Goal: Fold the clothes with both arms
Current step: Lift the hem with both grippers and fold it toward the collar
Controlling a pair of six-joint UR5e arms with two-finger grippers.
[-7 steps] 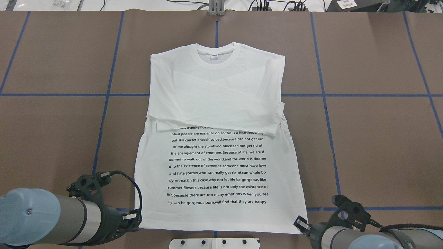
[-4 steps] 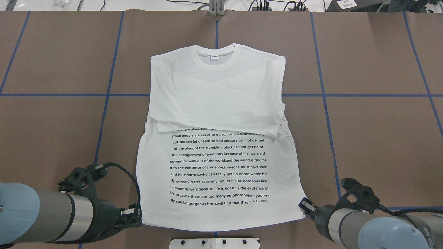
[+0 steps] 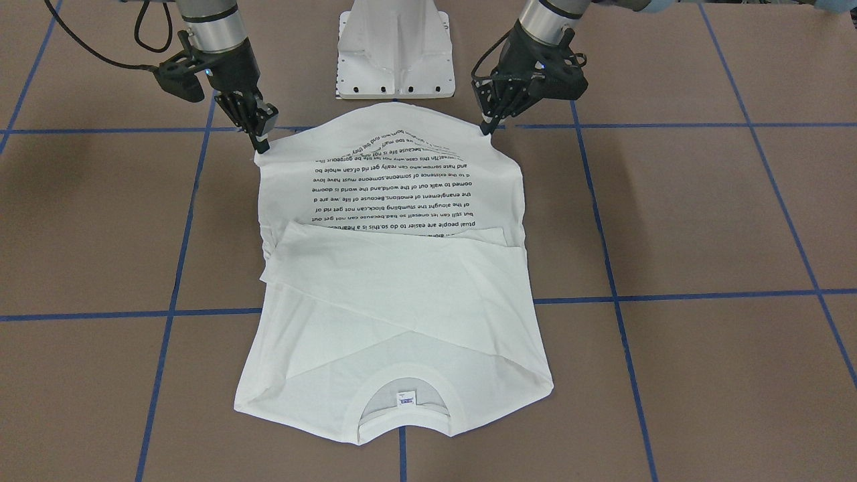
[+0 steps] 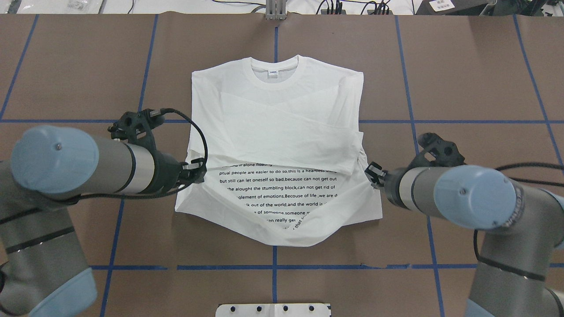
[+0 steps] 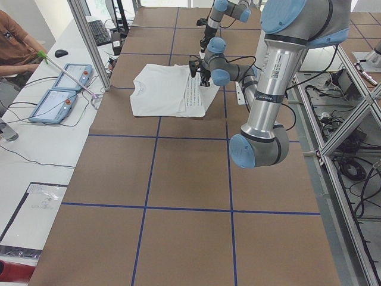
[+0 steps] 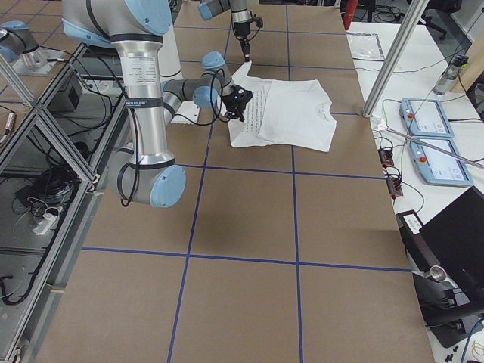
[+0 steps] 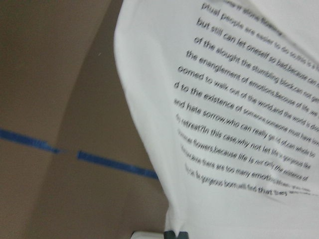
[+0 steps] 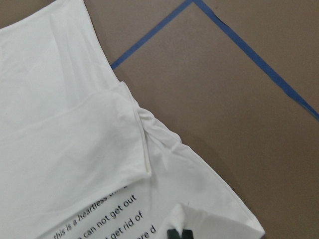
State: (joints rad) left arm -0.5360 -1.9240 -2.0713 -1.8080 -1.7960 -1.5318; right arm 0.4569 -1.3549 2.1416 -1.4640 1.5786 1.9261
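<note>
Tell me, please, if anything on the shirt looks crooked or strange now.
Nothing is damaged. The left gripper and right gripper pinch the hem corners of the white T-shirt, so the hem's middle sags and the printed text lines bend. A folded sleeve cuff juts slightly past the side edge near the right gripper.

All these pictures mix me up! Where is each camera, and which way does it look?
Front-facing: across the table, facing the robot; sees shirt, left gripper, right gripper.
Overhead: behind the robot, looking down; left arm, right arm.
Exterior left: table's end, left arm nearest.
Exterior right: opposite end, right arm nearest.
Left wrist: on left arm, close on printed text.
Right wrist: on right arm, over a folded sleeve.
Front-facing and overhead share the collar.
</note>
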